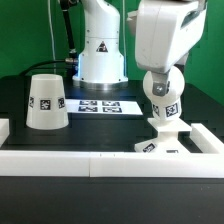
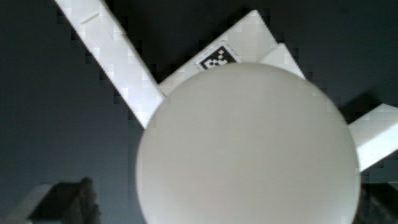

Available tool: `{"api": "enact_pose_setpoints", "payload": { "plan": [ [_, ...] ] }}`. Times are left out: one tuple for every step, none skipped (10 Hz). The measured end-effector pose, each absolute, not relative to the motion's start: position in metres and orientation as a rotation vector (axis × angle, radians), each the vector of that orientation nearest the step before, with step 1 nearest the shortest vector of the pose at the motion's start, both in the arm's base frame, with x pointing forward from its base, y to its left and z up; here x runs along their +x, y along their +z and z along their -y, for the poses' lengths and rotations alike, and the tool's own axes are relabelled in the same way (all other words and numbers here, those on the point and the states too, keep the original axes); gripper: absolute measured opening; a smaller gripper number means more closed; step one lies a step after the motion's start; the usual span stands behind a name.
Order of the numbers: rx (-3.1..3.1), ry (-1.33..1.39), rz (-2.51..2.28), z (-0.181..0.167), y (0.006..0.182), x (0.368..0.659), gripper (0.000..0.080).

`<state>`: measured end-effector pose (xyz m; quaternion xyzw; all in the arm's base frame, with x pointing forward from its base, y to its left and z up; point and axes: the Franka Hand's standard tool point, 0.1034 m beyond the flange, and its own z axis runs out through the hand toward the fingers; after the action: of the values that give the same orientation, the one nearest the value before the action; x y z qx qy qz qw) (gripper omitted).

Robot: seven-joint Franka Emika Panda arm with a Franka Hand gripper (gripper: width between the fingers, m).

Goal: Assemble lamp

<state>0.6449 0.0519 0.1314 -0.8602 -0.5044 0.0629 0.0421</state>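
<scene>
Exterior view: the table point(image 1: 20, 85) is dark, with a white rail point(image 1: 80, 162) along its near edge. The shade point(image 1: 46, 101) stands mouth down on the exterior view's left, well apart from the other parts. The marker board point(image 1: 106, 105) lies flat at centre, in front of the robot pedestal point(image 1: 100, 50). On the exterior view's right, the base point(image 1: 160, 144) lies flat just behind the rail. The bulb point(image 1: 166, 98) stands upright on it by its stem. The gripper point(image 1: 165, 72) hangs directly over the bulb with its jaws wide. Contact with the bulb cannot be determined. Wrist view: the bulb point(image 2: 231, 150) fills most of the picture as a pale oval, very close to the camera. White bars cross the dark table behind it, and the base carries a tag. The fingers are not clearly visible here.
</scene>
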Motion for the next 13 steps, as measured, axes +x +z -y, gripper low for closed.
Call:
{"api": "enact_pose_setpoints", "payload": {
  "plan": [
    [-2.635, 0.193, 1.538, -0.049, 0.130, 0.642, 0.0699],
    [-2.634, 0.200, 1.532, -0.047, 0.128, 0.640, 0.0699],
    [-2.634, 0.205, 1.529, -0.045, 0.126, 0.639, 0.0699],
    [-2.633, 0.209, 1.526, -0.044, 0.124, 0.639, 0.0699],
    [-2.632, 0.214, 1.524, -0.044, 0.122, 0.638, 0.0699],
    [-2.631, 0.216, 1.523, -0.044, 0.120, 0.637, 0.0699],
    [-2.630, 0.218, 1.523, -0.044, 0.120, 0.637, 0.0699],
    [-2.630, 0.218, 1.523, -0.044, 0.119, 0.637, 0.0699],
    [-2.629, 0.220, 1.523, -0.044, 0.119, 0.636, 0.0596],
    [-2.629, 0.219, 1.523, -0.044, 0.119, 0.636, 0.0576],
    [-2.630, 0.215, 1.524, -0.044, 0.119, 0.636, 0.0576],
    [-2.632, 0.204, 1.528, -0.045, 0.119, 0.636, 0.0576],
    [-2.643, 0.167, 1.537, -0.044, 0.119, 0.638, 0.0576]
  ]
}}
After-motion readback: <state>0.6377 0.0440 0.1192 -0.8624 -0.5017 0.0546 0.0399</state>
